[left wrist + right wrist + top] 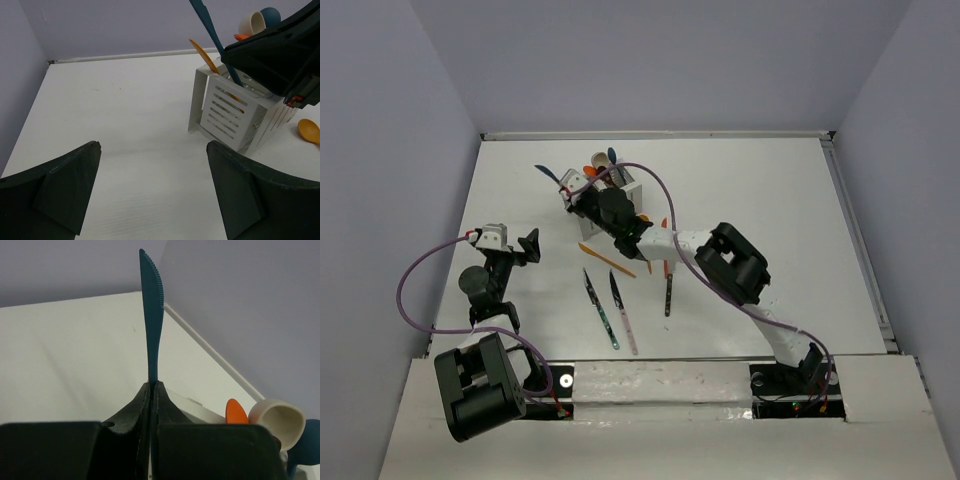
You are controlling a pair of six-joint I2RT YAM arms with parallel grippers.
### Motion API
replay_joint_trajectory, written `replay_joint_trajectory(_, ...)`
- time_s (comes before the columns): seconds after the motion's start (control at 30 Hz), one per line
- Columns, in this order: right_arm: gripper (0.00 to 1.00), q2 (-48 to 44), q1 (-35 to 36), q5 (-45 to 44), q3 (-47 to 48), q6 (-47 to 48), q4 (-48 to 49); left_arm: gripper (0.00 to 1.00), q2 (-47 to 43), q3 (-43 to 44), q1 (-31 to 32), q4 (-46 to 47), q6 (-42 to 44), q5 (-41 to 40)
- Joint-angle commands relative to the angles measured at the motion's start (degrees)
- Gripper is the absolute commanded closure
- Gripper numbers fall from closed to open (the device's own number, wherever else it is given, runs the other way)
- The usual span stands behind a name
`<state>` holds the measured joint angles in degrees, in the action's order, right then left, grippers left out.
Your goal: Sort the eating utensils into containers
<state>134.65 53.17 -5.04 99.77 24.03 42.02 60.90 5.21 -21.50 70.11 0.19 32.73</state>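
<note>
The white slotted caddy [632, 182] stands at the back of the table with an orange spoon [202, 52], a beige spoon [251, 22] and a blue spoon [272, 14] sticking out of it. My right gripper [572, 192] hovers over its left side, shut on a blue knife [152, 315] whose serrated blade points up and away. The knife's lower end [235, 77] dips into the near compartment of the caddy [227, 112]. My left gripper [527, 246] stands open and empty to the caddy's left, well above bare table [152, 170].
An orange knife [607, 260], two dark-bladed knives [601, 308] [623, 312] and a dark utensil [668, 290] lie in front of the caddy. An orange spoon [310, 131] lies by its right side. The right arm [720, 255] reaches across them.
</note>
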Motion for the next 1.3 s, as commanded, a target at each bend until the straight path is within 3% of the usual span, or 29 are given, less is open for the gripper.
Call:
replay_joint_trajectory(0.0, 1.00, 0.2, -1.9, 1.7, -0.8, -1.8, 2.8, 0.01, -0.3, 0.1, -0.2, 4.2, 1.1, 0.2)
replay_joint_trajectory(0.1, 0.95, -0.1, -1.9, 1.4, -1.8, -1.4, 3.0, 0.01, -0.2, 0.3, -0.2, 4.1, 1.1, 0.3)
replay_joint_trajectory(0.33, 0.51, -1.8, -1.9, -0.7, -4.8, -0.7, 5.2, 0.01, 0.0, 0.4, -0.2, 4.0, 1.1, 0.1)
replay_joint_trajectory(0.63, 0.36, -14.5, -1.9, -4.2, -15.5, -2.6, 6.1, 0.01, 0.2, 0.6, -0.2, 3.8, 1.1, 0.1)
replay_joint_trajectory(0.7, 0.36, -19.0, -1.3, -7.9, -16.4, -8.0, 0.1, 0.01, 0.1, 0.7, -0.3, 3.8, 1.0, 0.1)
replay_joint_trajectory(0.77, 0.36, -25.0, -1.3, -13.0, -13.7, -14.9, -19.5, 0.01, 0.1, 0.5, -0.3, 3.8, 1.0, 0.0)
replay_joint_trajectory(0.8, 0.36, -27.7, -1.3, -16.5, -12.6, -21.8, -34.3, 0.01, 0.0, 0.5, -0.3, 3.9, 1.0, 0.1)
replay_joint_trajectory(0.9, 0.32, -31.7, -1.3, -18.8, -14.4, -36.4, -55.2, 0.01, -0.1, 0.4, -0.3, 4.0, 1.1, 0.5)
replay_joint_trajectory(1.07, 0.25, -42.0, -1.3, -11.7, -30.3, -49.1, -62.5, 0.01, -0.3, 0.1, -0.3, 4.2, 1.2, 0.8)
replay_joint_trajectory(1.27, 0.28, -41.2, -1.3, -12.7, -34.1, -55.1, -70.0, 0.01, -1.0, -0.4, -0.2, 4.6, 1.0, -0.1)
